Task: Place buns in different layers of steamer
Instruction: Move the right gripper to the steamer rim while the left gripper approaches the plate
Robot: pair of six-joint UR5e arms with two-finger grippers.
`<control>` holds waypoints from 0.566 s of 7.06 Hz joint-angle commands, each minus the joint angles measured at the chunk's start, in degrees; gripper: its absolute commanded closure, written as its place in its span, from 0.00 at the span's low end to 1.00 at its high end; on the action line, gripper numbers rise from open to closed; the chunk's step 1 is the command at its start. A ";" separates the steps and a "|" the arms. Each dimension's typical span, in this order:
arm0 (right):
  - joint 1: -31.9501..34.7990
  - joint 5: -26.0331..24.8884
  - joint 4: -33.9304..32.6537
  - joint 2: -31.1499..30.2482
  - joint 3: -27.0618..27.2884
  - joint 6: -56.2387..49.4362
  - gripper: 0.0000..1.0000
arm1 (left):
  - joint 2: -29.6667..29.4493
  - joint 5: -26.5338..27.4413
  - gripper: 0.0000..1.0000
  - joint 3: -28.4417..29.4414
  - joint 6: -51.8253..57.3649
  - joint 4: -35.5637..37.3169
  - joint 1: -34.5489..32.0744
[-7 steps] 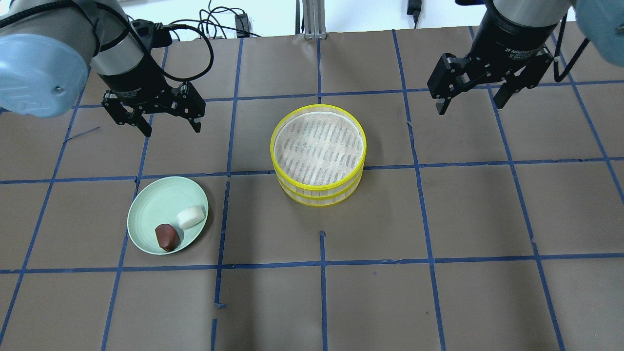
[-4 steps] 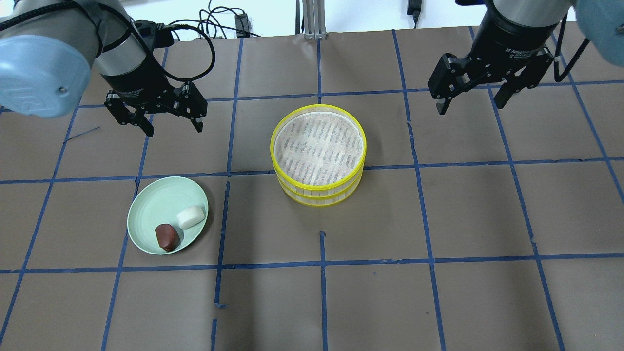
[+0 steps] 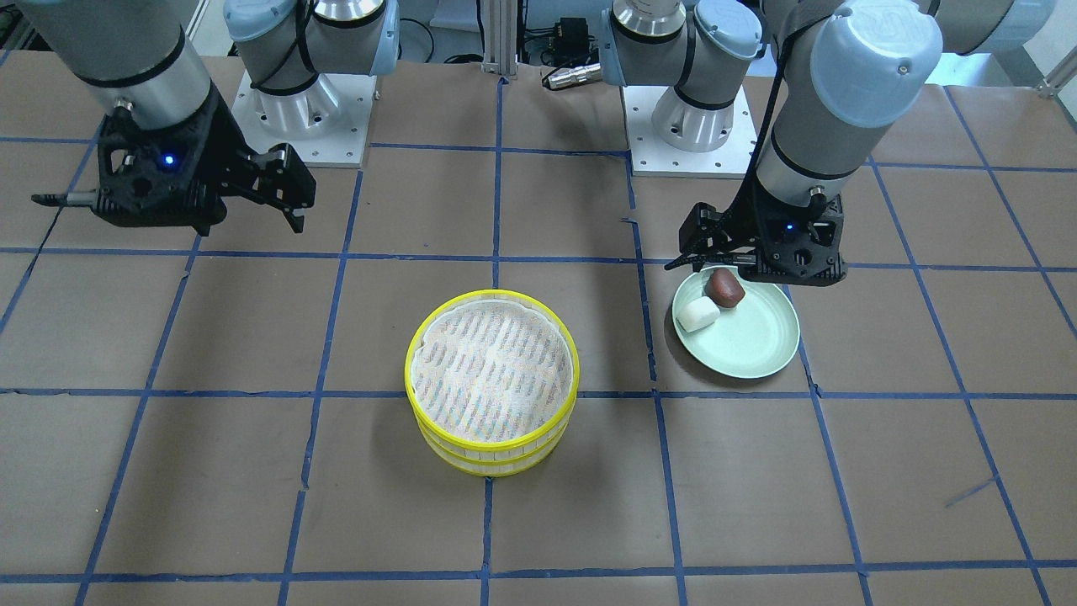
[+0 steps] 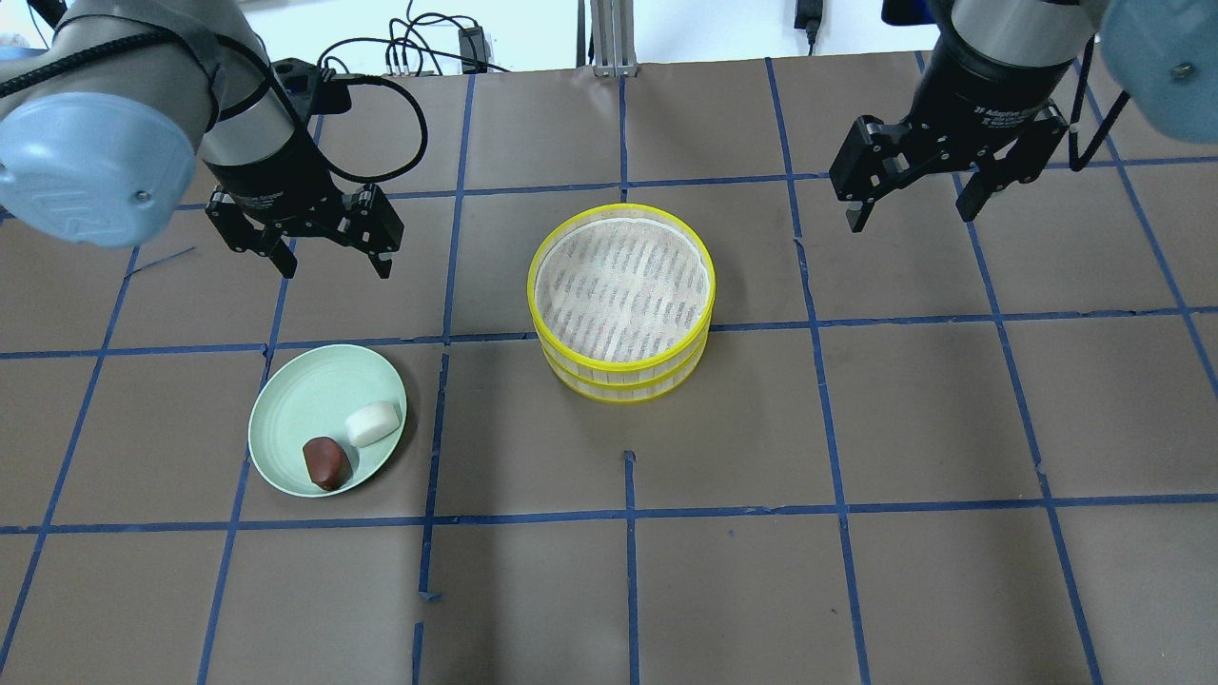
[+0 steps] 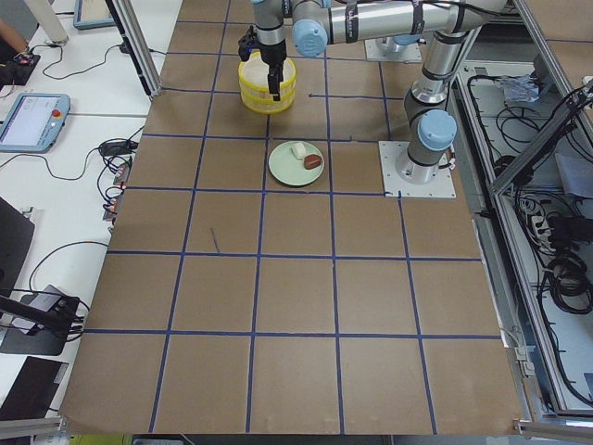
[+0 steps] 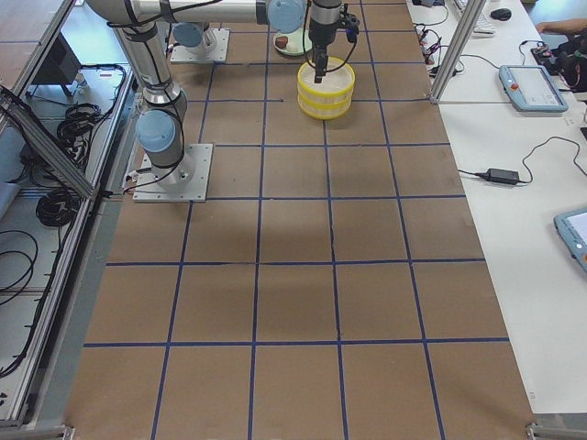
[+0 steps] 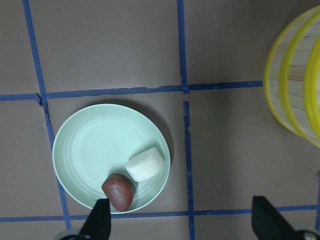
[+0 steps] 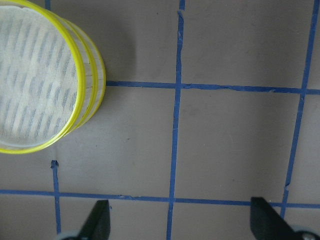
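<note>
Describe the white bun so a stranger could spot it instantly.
On the blue-taped brown table, a pale green plate sits on the robot's left of the yellow-rimmed steamer stack. Two small lumps lie on it; the white bun is the blocky one, not the dark reddish-brown oval.

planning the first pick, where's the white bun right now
In the overhead view the white bun lies on the pale green plate, on the robot's left side of the table, right beside the reddish-brown bun and left of the stacked steamer layers.
</note>
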 commanded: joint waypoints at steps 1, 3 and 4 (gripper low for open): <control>6.78 -0.83 -12.34 8.52 1.71 6.63 0.00 | -2.63 1.09 0.07 -3.98 1.56 4.48 0.68; 10.67 -0.58 -19.78 14.26 2.60 14.89 0.00 | -5.54 5.45 0.00 -12.07 2.17 16.52 1.12; 12.17 -0.40 -22.67 16.54 3.21 16.67 0.01 | -5.55 5.57 0.00 -12.01 3.22 16.56 1.12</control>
